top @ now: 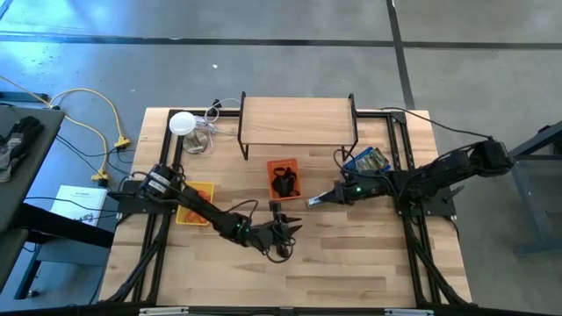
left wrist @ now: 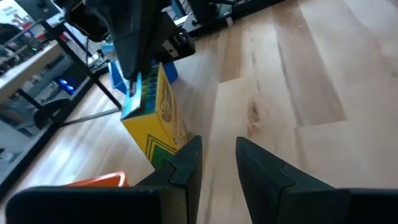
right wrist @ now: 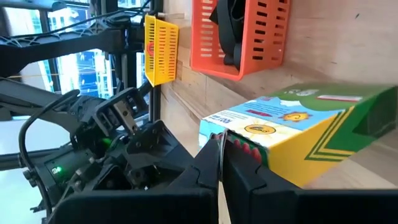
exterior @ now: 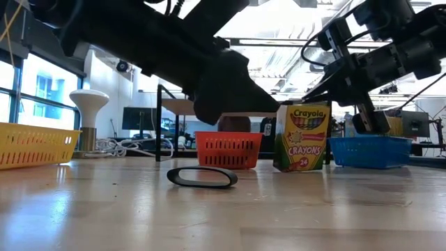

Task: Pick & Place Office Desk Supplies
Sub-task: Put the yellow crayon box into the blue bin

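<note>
A yellow-and-green Crayola crayons box (exterior: pixel 303 137) stands upright right of the orange tray, its top end open. My right gripper (right wrist: pixel 219 163) reaches in from the table's right and is shut on that top end (top: pixel 314 201). A black looped band (exterior: pixel 202 177) lies flat on the wood near the table's middle. My left gripper (left wrist: pixel 217 168) hovers well above the table, near side of the orange tray (top: pixel 285 230). It is open, and only bare wood shows between its fingers, which point toward the box (left wrist: pixel 155 118). My right gripper pinches the box's opened top edge (right wrist: pixel 210 127) between its two fingers, beside the crayon tips. The fingers come from the table's right, slanting down. The box stays upright below them; its bottom rests on the table.
An orange tray (top: pixel 271 175) with black pieces stands mid-table, a yellow tray (top: pixel 195 213) at the left and a blue tray (top: pixel 367 161) at the right. A wooden shelf on black legs (top: pixel 299 118) and a white lamp (top: pixel 182 123) with cables stand at the far side. Bare wood lies along the near edge.
</note>
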Available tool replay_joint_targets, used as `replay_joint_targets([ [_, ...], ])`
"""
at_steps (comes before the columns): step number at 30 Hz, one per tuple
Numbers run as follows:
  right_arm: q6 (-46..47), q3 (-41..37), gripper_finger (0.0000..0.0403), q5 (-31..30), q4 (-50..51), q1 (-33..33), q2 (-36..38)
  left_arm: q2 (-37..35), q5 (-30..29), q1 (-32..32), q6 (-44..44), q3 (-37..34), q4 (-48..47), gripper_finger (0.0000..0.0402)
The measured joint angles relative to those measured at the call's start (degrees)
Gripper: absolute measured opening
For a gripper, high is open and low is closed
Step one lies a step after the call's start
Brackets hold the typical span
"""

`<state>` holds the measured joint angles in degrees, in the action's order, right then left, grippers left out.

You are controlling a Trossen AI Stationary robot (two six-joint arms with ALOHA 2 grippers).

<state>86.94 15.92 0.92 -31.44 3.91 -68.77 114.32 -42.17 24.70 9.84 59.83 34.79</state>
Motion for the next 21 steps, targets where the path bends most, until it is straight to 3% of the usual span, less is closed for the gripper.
replay_joint_targets([
  [7, 0.17, 0.0, 0.0003, 0.71, 0.11, -0.75, 0.0, 0.0, -1.4, -2.86, -1.29, 0.0, 0.74, 0.0097],
  [21, 0.5, 0.0, 0.0003, 0.58, -1.89, -2.23, -0.02, 0.0, 1.38, -6.52, -4.02, 0.0, 0.85, 0.018],
])
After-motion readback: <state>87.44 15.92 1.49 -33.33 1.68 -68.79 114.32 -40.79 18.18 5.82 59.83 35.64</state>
